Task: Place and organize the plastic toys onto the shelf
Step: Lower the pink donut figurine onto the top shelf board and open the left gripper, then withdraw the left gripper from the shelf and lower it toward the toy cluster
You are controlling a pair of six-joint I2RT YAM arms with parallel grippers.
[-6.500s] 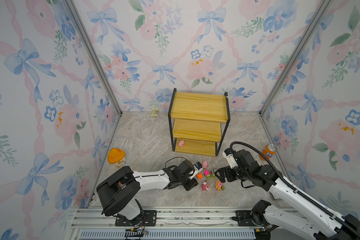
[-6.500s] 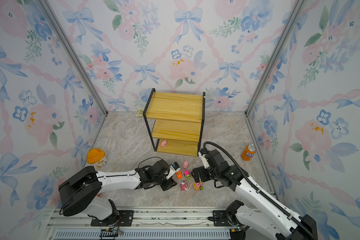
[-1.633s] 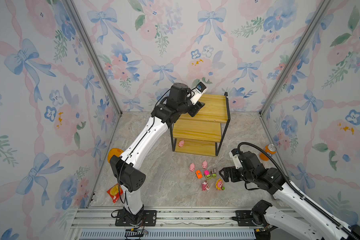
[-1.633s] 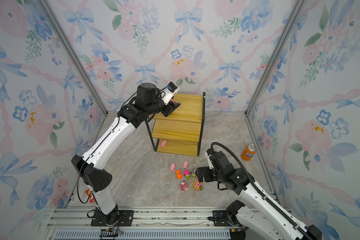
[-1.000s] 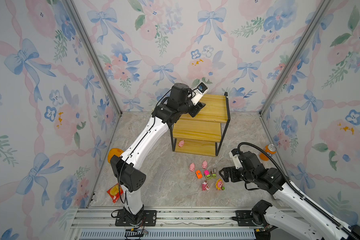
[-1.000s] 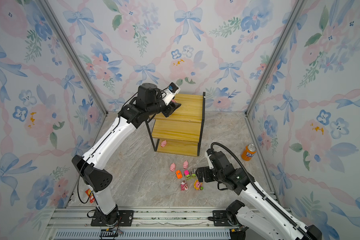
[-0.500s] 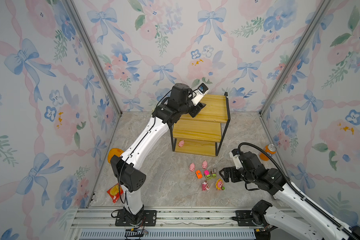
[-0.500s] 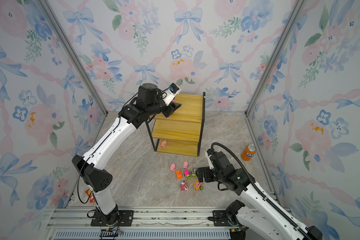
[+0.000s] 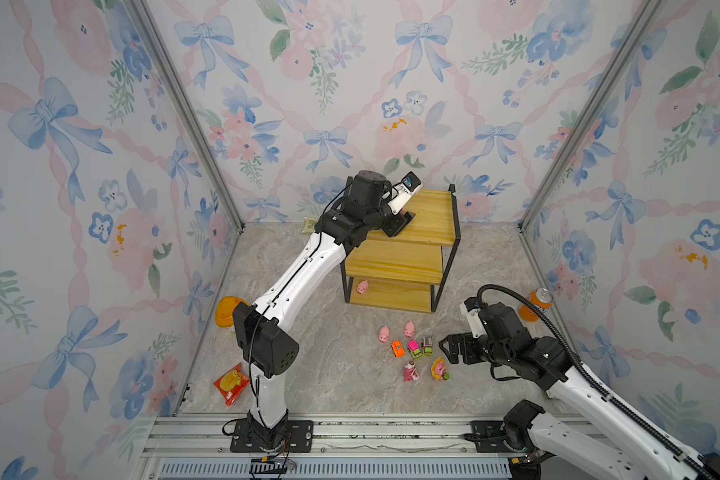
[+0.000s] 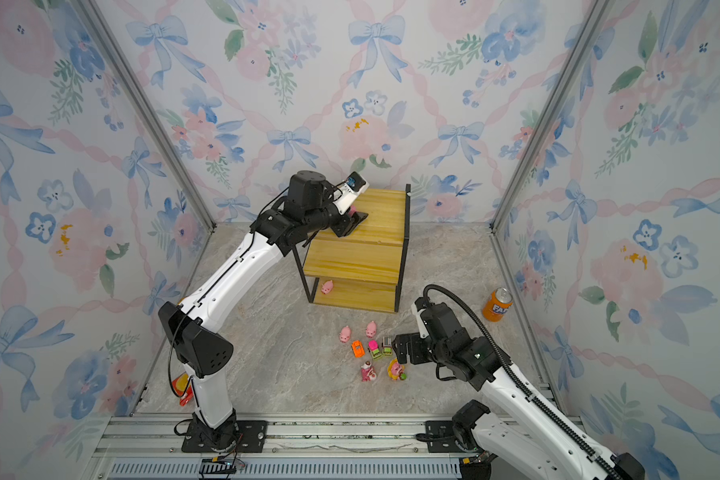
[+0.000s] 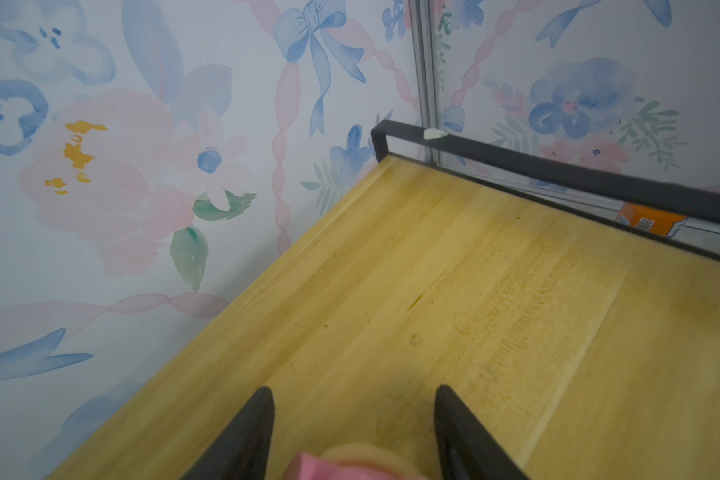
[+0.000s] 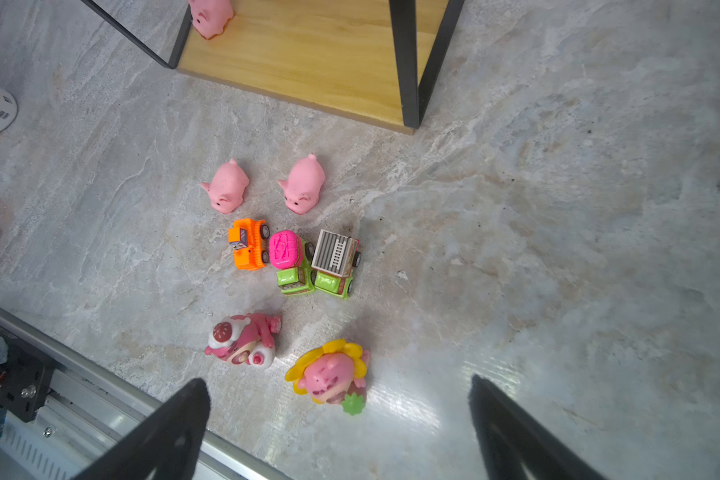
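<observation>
Two robot arms work over a grey marble-patterned tabletop. The three-tier shelf of yellow wooden boards in a thin black metal frame stands toward the tabletop's far edge.

Left claw: raised over the shelf's top board, near that board's middle. Its jaws are apart, with a blurred pink toy figure between them and a gap on either side. The figure is mostly cut off in the left wrist view, so whether it rests on the board cannot be told. A small pale pink plastic pig stands at the left end of the bottom board.

Right claw: spread wide and empty, above the tabletop between the shelf and the near edge. Beside it, three rows of toys lie on the tabletop:
- Nearest the shelf: a second pig and a third pig, apart.
- Middle row: an orange mini car, a pink-and-green mini car and a grey-roofed green mini car, the last two touching.
- Nearest the near edge: a dark pink bear figurine with a white cap and a dark pink bear figurine in a yellow petal collar.
</observation>
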